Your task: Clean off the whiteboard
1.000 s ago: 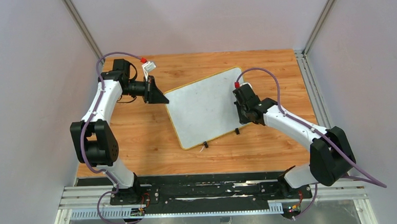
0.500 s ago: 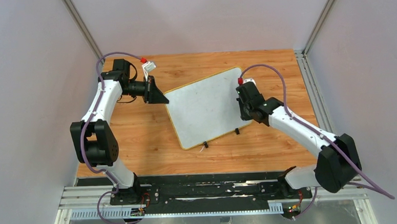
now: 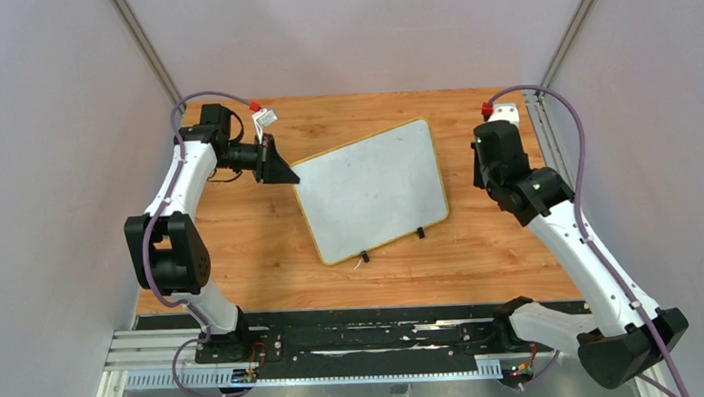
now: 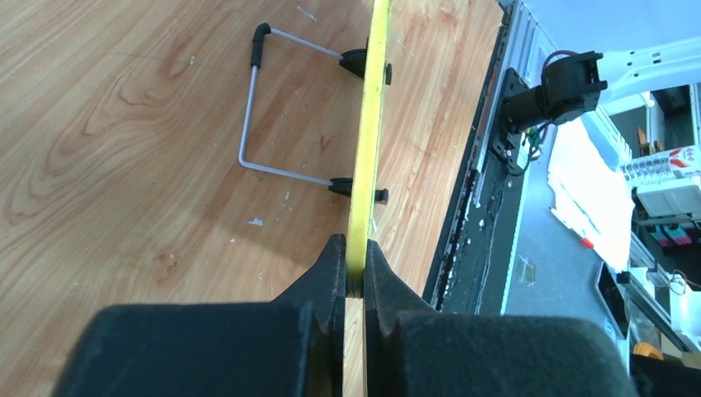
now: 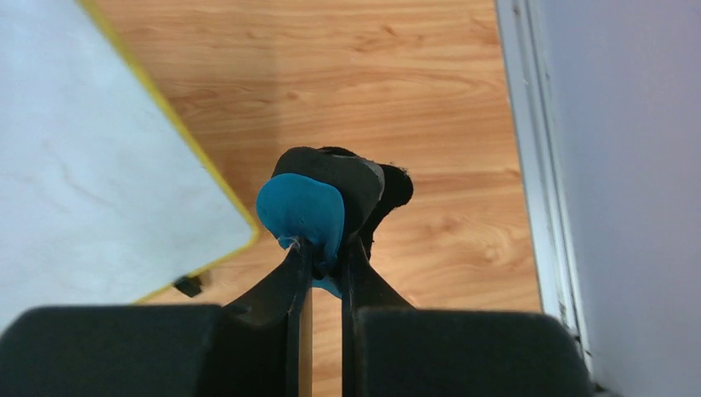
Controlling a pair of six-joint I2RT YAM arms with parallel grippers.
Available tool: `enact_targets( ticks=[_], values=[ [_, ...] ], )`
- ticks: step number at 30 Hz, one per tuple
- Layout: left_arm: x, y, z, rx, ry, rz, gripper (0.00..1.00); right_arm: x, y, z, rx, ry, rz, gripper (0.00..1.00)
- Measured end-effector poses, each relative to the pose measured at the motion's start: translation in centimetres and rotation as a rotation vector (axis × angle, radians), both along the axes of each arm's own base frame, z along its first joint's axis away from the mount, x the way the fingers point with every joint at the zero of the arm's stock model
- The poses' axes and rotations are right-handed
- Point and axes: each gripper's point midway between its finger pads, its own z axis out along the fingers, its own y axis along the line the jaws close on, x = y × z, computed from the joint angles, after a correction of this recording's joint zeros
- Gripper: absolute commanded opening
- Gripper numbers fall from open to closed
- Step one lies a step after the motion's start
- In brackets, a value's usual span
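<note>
1. Top external view: the whiteboard (image 3: 371, 190) sits askew in the middle of the table (image 3: 242, 250).
2. The left gripper (image 4: 354, 277) is clamped on the board's yellow left edge.
3. The right gripper (image 5: 325, 248) pinches a blue eraser (image 5: 302, 215) over bare wood just right of the board, clear of it.

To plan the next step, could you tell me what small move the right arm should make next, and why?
Probably keep holding the eraser and move it further right, away from the board: the whiteboard shows no clear writing, and the right gripper holds the eraser beside the board.
</note>
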Motion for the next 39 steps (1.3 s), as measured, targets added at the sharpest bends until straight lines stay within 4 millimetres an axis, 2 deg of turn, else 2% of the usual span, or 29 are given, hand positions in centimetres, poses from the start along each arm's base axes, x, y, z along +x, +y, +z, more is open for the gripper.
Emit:
enact_targets(
  ticks=[6, 11, 20, 25, 28, 32, 36, 39],
  values=[
    [0.1, 0.0, 0.0, 0.007, 0.003, 0.003, 0.0, -2.4, -5.8, -2.1, -0.02, 0.142, -0.149, 0.01],
    [0.1, 0.0, -0.1, 0.008, 0.004, 0.003, 0.0, -4.0, -8.0, -4.7, 0.048, 0.25, -0.205, 0.01],
    [0.1, 0.0, -0.1, 0.01, 0.005, 0.004, 0.0, -5.9, -9.2, -10.3, 0.239, 0.43, -0.236, 0.01],
    [0.2, 0.1, -0.1, 0.015, 0.009, 0.007, 0.0, -5.5, -9.7, -13.0, 0.333, 0.534, -0.243, 0.01],
    [0.3, 0.1, -0.2, 0.015, 0.014, 0.007, 0.0, -5.3, -9.3, -15.0, 0.378, 0.625, -0.231, 0.01],
    [0.4, 0.0, -0.2, 0.016, 0.015, 0.006, 0.0, -5.3, -8.7, -16.7, 0.418, 0.701, -0.218, 0.01],
    [0.4, 0.0, -0.2, 0.018, 0.014, 0.006, 0.0, -5.1, -8.6, -17.4, 0.441, 0.732, -0.221, 0.07],
    [0.4, 0.0, -0.2, 0.02, 0.014, 0.006, 0.0, -5.0, -8.9, -18.2, 0.459, 0.764, -0.235, 0.22]
  ],
)
